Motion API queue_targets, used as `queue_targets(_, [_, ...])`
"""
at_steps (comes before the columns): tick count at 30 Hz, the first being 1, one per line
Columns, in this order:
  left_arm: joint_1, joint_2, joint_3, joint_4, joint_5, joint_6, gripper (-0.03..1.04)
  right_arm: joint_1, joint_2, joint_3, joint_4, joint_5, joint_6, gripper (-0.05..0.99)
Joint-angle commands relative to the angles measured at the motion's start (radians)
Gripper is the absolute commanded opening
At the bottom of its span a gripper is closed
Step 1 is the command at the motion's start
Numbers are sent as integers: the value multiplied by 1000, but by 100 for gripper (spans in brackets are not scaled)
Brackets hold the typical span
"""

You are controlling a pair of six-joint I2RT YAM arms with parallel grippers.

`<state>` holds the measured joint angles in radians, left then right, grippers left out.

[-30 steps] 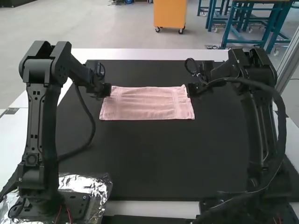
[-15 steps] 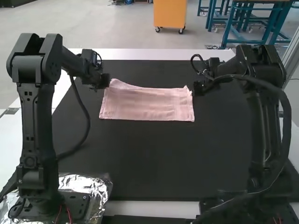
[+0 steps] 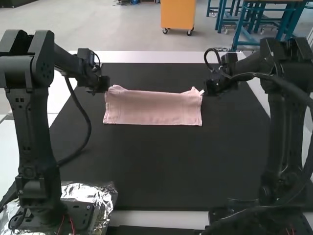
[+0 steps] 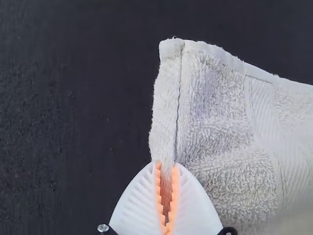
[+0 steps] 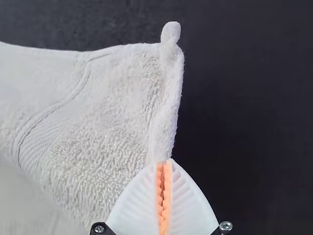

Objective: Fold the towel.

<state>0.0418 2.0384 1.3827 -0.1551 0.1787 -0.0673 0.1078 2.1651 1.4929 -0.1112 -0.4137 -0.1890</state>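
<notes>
Both upper corners of the pink towel [image 3: 152, 108] are raised in the high view, and its far edge sags between them. It lies as a wide strip; whether it is folded I cannot tell. At its left end is my left gripper [image 3: 105, 89], at its right end my right gripper [image 3: 207, 89]. The left wrist view has my left gripper [image 4: 167, 169] shut on the side edge of the towel [image 4: 220, 117], a little below a corner. In the right wrist view my right gripper [image 5: 163, 164] pinches the opposite side edge of the towel [image 5: 107, 122].
A black mat [image 3: 161, 166] covers most of the white table [image 3: 132, 57] and surrounds the towel. Crinkled foil [image 3: 90, 192] lies by the left arm's base. Cables hang along both arms.
The left arm has shifted left and the right arm slightly right. The towel's corners have risen with the grippers, and its far edge now dips in the middle.
</notes>
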Motion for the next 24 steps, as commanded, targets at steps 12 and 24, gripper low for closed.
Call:
queue_targets(12, [38,-207,-234,-4,-15,49,2,-28,-208,-223,-50,-57,-24,-2])
queue_targets(24, [36,-280,-479,106,-16,50,33,-33,-257,-408,-5,-25,0,35])
